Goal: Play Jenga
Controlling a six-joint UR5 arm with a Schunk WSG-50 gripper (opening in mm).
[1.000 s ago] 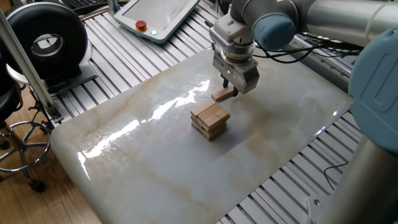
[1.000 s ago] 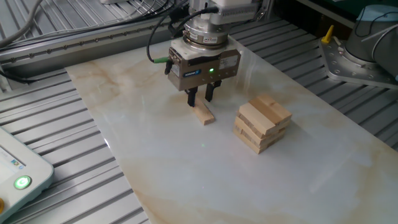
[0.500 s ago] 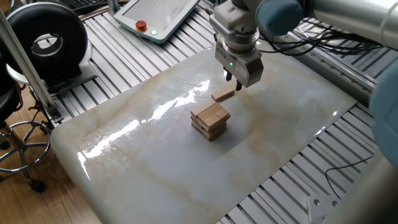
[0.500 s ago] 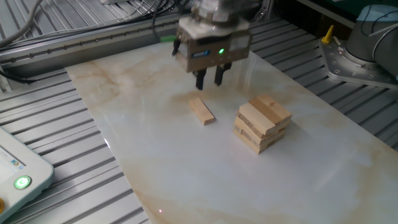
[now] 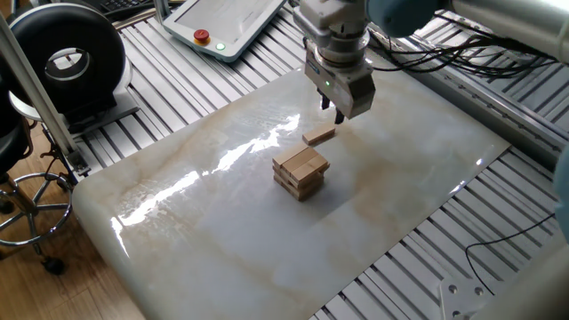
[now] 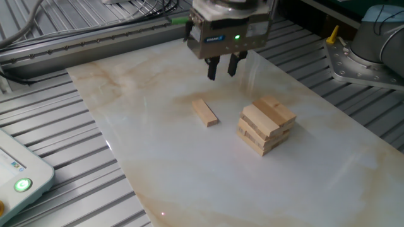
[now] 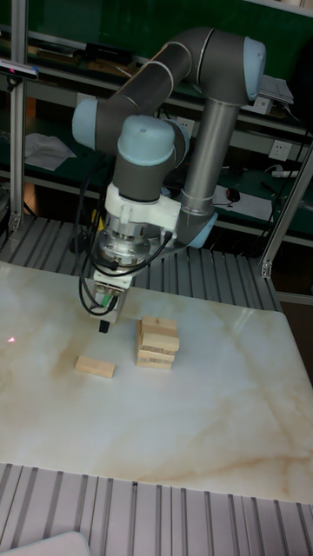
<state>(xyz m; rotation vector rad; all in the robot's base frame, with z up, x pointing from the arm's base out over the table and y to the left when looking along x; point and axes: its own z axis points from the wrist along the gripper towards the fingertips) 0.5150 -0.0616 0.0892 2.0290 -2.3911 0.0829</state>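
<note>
The Jenga tower (image 5: 300, 172) (image 6: 266, 125) (image 7: 156, 343) is a low stack of tan wooden blocks in crosswise layers near the middle of the marble slab. One slim loose block (image 5: 319, 136) (image 6: 205, 113) (image 7: 95, 367) lies flat on the slab a short way from it. My gripper (image 5: 336, 114) (image 6: 222, 70) (image 7: 103, 327) hangs above the slab, beyond the loose block and clear of it. Its dark fingers point down, open, with nothing between them.
The marble slab (image 5: 222, 240) rests on ribbed aluminium rails. A white teach pendant (image 5: 227, 22) (image 6: 19, 176) lies off the slab's edge. A black round device (image 5: 67, 58) and a stool (image 5: 18, 196) stand at the left. My arm's grey base (image 6: 372, 44) is at the right.
My gripper has risen off the loose block. The block stays flat on the slab. The tower has not moved.
</note>
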